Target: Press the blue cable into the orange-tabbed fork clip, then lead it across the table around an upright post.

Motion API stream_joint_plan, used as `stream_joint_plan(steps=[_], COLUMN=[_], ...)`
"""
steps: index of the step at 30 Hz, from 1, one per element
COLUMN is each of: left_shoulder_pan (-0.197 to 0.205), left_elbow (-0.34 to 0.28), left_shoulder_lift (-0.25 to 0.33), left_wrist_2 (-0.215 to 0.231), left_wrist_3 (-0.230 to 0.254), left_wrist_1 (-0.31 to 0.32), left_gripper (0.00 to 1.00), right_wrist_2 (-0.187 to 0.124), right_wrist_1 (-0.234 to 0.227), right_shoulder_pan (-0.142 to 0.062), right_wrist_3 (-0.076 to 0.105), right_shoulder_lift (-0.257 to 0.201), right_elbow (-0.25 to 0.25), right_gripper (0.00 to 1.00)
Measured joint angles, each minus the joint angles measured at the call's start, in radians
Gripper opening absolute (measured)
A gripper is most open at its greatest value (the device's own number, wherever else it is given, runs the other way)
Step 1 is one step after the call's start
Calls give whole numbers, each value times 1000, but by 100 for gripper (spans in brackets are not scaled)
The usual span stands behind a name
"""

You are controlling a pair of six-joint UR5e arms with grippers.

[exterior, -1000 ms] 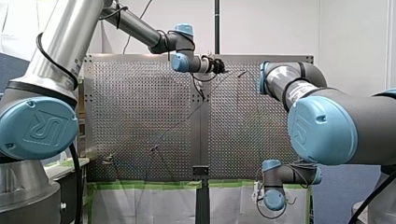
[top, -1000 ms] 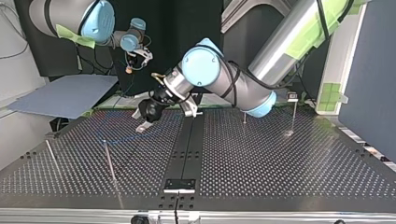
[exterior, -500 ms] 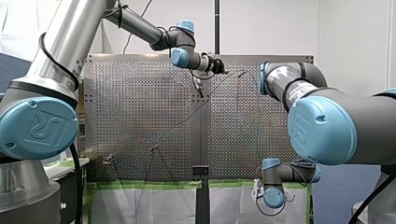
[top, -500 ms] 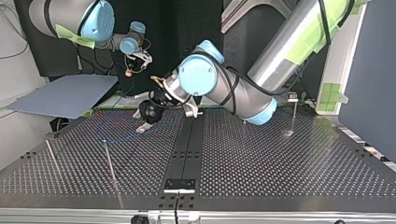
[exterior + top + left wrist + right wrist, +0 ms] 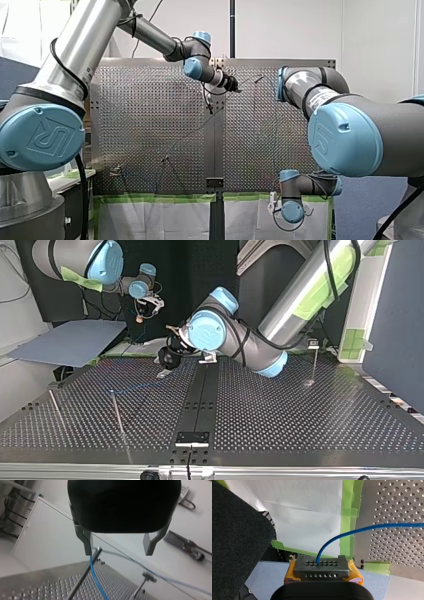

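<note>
My left gripper (image 5: pixel 118 548) is open, with nothing between its metal fingers (image 5: pixel 87 543). Just ahead of one fingertip stands a thin upright post (image 5: pixel 82 577), and the blue cable (image 5: pixel 96 582) runs down beside it. In the top view this gripper (image 5: pixel 165 366) hangs low over the far part of the table; in the front view it (image 5: pixel 233 85) is near the far edge. My right gripper (image 5: pixel 321 578) is shut, its yellow pads on a grey perforated block (image 5: pixel 321 567) from which the blue cable (image 5: pixel 352 532) leads. It (image 5: pixel 145 310) hangs beyond the table.
Thin posts (image 5: pixel 118 413) (image 5: pixel 55 407) stand at the top view's near left, with faint blue cable (image 5: pixel 129 389) lying beyond them. A small clip on a post (image 5: pixel 313 345) is at the far right. A grey sheet (image 5: pixel 70 342) lies off the table's left.
My left arm's wrist has turned and its gripper has shifted rightward and farther off in the top view, staying open. My right gripper has barely moved.
</note>
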Motion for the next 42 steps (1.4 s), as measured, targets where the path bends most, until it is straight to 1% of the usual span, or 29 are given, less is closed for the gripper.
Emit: stream_joint_plan(steps=[2, 5, 12, 15, 20, 26, 34, 39, 42], left_shoulder_pan=[0, 0, 6, 11, 15, 21, 24, 26, 27], left_elbow=[13, 25, 34, 34, 35, 35, 35, 35, 34], left_shoulder_lift=[-19, -32, -37, -37, -37, -37, -37, -37, -37], left_wrist_2=[-20, -48, -119, -152, -195, -204, -203, -201, -200], left_wrist_3=[20, 39, 43, 43, 44, 45, 45, 46, 46], left_wrist_1=[4, 7, 10, 16, 22, 23, 22, 16, 13], left_gripper=[100, 100, 100, 100, 100, 100, 100, 100, 100], right_wrist_2=[0, 0, 7, 5, 8, 8, 5, 10, 12], right_wrist_1=[0, 0, 6, 1, -4, -11, -12, -14, -31], right_shoulder_pan=[1, 1, 2, 4, 0, -6, -8, -5, -1], right_wrist_3=[-1, -2, 2, 4, 8, 20, 35, 35, 36], right_shoulder_lift=[0, 0, 2, 18, 66, 114, 124, 130, 139], right_elbow=[0, 0, -5, -7, -28, -43, -46, -45, -40], right_gripper=[0, 0, 0, 0, 0, 0, 0, 0, 0])
